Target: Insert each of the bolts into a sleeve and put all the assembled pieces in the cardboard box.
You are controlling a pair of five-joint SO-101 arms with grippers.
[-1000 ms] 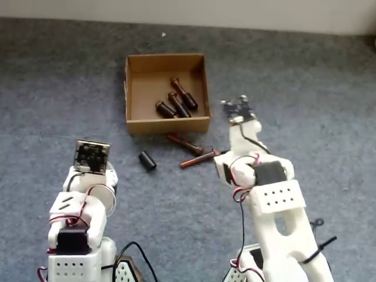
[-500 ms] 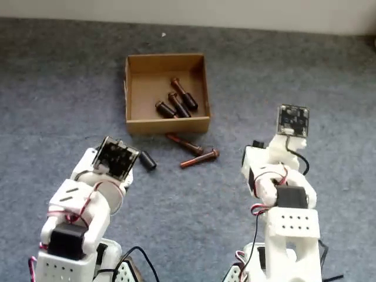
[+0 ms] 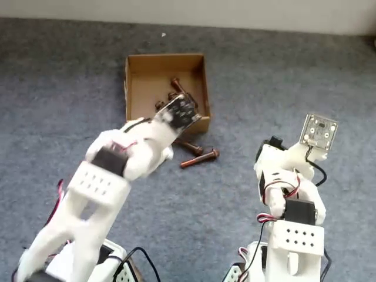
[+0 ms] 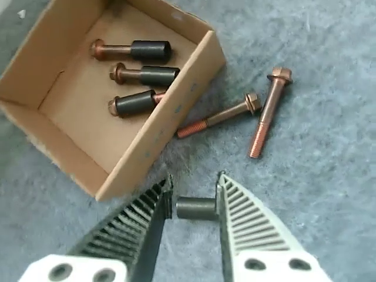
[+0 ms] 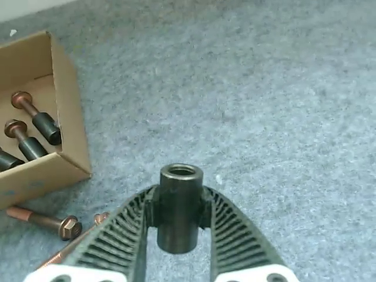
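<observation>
My left gripper (image 4: 194, 179) is open a little, just in front of the cardboard box (image 4: 158, 141). A black sleeve (image 4: 195, 208) lies on the carpet between its fingers. Two loose copper bolts (image 4: 223, 114) (image 4: 270, 111) lie on the carpet beside the box. Three bolts with sleeves on them (image 4: 144, 75) lie inside it. My right gripper (image 5: 179, 197) is shut on a second black sleeve (image 5: 178, 217), held upright above bare carpet to the right of the box (image 5: 64, 94). In the high view the left arm (image 3: 135, 153) stretches to the box front (image 3: 166, 57).
Grey carpet covers the whole floor. The two bolts (image 3: 198, 158) lie between the arms, close to the box's front right corner. The right arm (image 3: 288, 176) stands back at the right, with open carpet around it.
The left arm has swung forward from its folded pose to the sleeve by the box. The right arm has drawn back to the right, away from the bolts.
</observation>
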